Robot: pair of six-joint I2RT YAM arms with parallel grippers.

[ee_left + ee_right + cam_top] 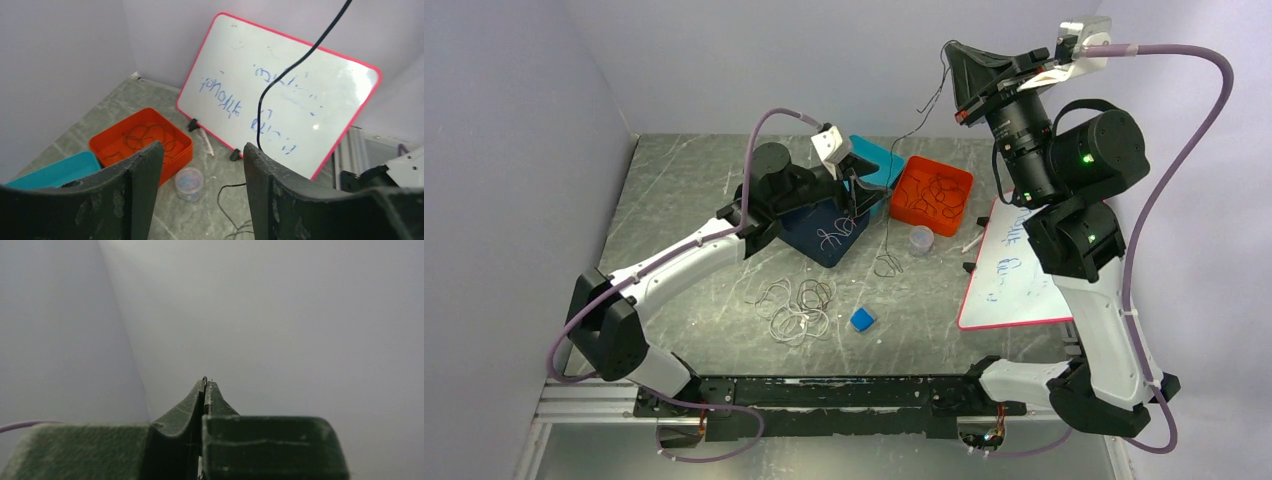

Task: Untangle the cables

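Fingers (137, 185) of L gripper (856, 192) stand apart w/ nothing btwn them. It hangs over the middle part of the table (694, 190), above a navy box (819, 242) that has one whitish cable (836, 232) lying in it. Nearer the arm bases, on bare table, is a loose heap of whitish-grey cables (799, 308), loops overlapping. A small blue block (862, 319) sits just right of the heap, apart from it. A teal box (879, 160) sits behind the navy one, touching it.

Next, a thin black cable (258, 120) drops from high up to the table and ends in a small tangle near a clear cup (921, 240). Beside these is an orange tray (897, 195) w/ more black cables (934, 195) coiled inside.

R gripper (951, 50) is raised well above the table near the back wall, fingers pressed together on the top end of that black cable. In the R wrist view only a tiny bit of wire shows at the tips.

Far right: a whiteboard (1024, 285) w/ pink rim & blue scribble.
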